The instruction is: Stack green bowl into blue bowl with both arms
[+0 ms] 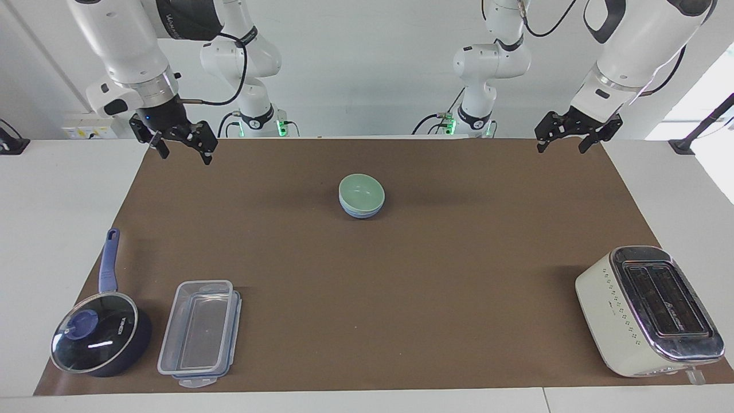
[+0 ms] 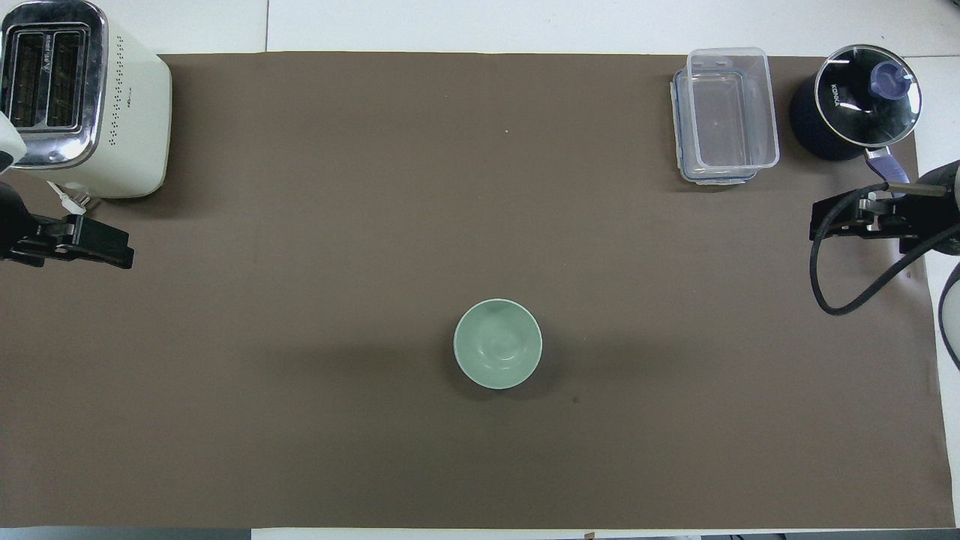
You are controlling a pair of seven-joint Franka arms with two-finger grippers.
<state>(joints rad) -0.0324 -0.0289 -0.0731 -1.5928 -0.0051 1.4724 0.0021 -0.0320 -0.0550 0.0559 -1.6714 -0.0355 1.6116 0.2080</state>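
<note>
The green bowl [image 1: 361, 192] sits nested in the blue bowl [image 1: 360, 213] mid-surface, toward the robots' edge. Stacking looks done. Left gripper [image 1: 567, 136] and right gripper [image 1: 180, 143] hang over their corners, fingers apart, empty; nothing further seems needed.

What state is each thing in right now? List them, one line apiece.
green bowl: nested in the blue bowl, upright, empty.
blue bowl: on the mat, under the green bowl.
saucepan: glass lid on.
plastic container: no lid on top, empty.
toaster: slots empty.
right claw: open, holding nothing, raised over the mat's corner.
left claw: open, holding nothing, waiting over the mat's edge.
</note>
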